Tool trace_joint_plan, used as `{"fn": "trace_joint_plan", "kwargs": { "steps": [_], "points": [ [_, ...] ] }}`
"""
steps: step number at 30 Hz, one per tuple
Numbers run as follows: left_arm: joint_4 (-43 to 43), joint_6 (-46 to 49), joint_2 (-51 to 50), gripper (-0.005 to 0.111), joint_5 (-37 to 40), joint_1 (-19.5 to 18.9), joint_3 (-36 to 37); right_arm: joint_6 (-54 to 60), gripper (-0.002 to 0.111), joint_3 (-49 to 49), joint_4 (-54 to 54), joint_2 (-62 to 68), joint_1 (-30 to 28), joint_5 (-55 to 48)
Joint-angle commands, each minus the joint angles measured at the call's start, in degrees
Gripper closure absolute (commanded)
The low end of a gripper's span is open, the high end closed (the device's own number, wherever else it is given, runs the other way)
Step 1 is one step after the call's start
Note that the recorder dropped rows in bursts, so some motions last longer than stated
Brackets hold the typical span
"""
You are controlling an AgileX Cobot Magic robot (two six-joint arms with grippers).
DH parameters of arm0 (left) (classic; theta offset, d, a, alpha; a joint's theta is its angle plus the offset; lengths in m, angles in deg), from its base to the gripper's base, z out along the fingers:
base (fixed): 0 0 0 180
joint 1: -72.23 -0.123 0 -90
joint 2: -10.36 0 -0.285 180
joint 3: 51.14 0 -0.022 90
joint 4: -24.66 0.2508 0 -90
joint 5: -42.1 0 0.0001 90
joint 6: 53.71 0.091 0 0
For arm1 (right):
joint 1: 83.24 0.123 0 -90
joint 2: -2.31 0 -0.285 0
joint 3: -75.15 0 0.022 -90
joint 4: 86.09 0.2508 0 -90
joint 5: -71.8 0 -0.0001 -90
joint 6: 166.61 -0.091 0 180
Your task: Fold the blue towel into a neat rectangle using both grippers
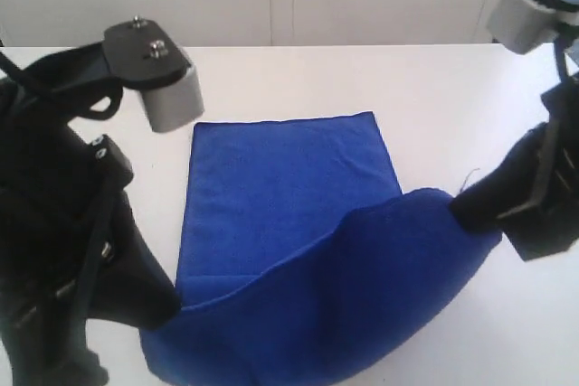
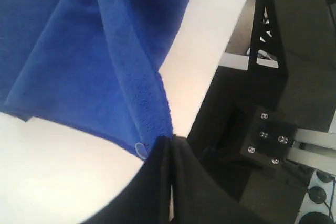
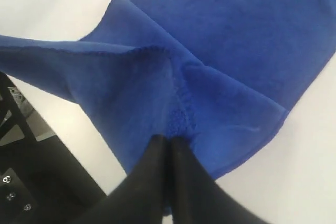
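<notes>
The blue towel [image 1: 298,241] lies on the white table, its far half flat and its near half lifted into a sagging curve between the two arms. My left gripper [image 1: 172,306] is shut on the towel's near left corner, well above the table. In the left wrist view the closed jaws of the left gripper [image 2: 172,139] pinch the cloth [image 2: 105,66] at its hem. My right gripper [image 1: 458,205] is shut on the near right corner, held about as high. The right wrist view shows the right gripper [image 3: 169,140] with bunched blue cloth [image 3: 220,51] in its closed jaws.
The white table [image 1: 434,97] stretches beyond and to the right of the towel. A black frame with screws [image 2: 273,140] stands off the table edge beside the left gripper. A pale wall rises behind the table.
</notes>
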Motion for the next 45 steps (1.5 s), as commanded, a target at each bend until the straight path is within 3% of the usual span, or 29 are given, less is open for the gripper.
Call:
{"fn": "trace_joint_plan", "kwargs": {
  "steps": [1, 9, 19, 26, 33, 36, 41, 45],
  "points": [
    [-1.3, -2.3, 1.1, 0.107, -0.4, 0.6, 2.8, -1.6, 0.108, 2.7, 1.7, -3.4, 0.2, -1.1],
    [-4.3, -3.9, 3.4, 0.107, -1.1, 7.3, 3.5, -1.7, 0.108, 7.1, 6.2, -9.1, 0.2, -3.3],
    [-0.5, -6.0, 3.3, 0.107, -0.4, 7.6, 3.5, -2.5, 0.108, 11.6, 5.9, -11.7, 0.2, -2.8],
    [19.9, -16.4, 3.3, 0.107, -4.4, 7.5, 3.5, -2.5, 0.108, 12.2, 1.9, -9.4, 0.2, 13.7],
    [31.7, -19.4, 2.2, 0.107, -13.1, 7.5, 3.5, -1.0, 0.108, 12.2, -0.2, -1.7, 0.2, 26.3],
    [42.8, -25.7, -1.1, 0.107, -12.0, 7.5, 3.5, -1.0, 0.108, 12.2, -0.4, 2.3, 0.2, 32.9],
    [54.0, -33.7, -6.1, 0.107, -15.4, 7.2, 3.5, -1.0, 0.108, 12.1, -0.6, 8.0, 0.2, 37.9],
    [55.8, -36.6, -8.0, 0.107, -17.9, 3.0, 3.5, -0.9, 0.108, 12.0, -0.7, 10.0, 0.2, 41.7]
  ]
}}
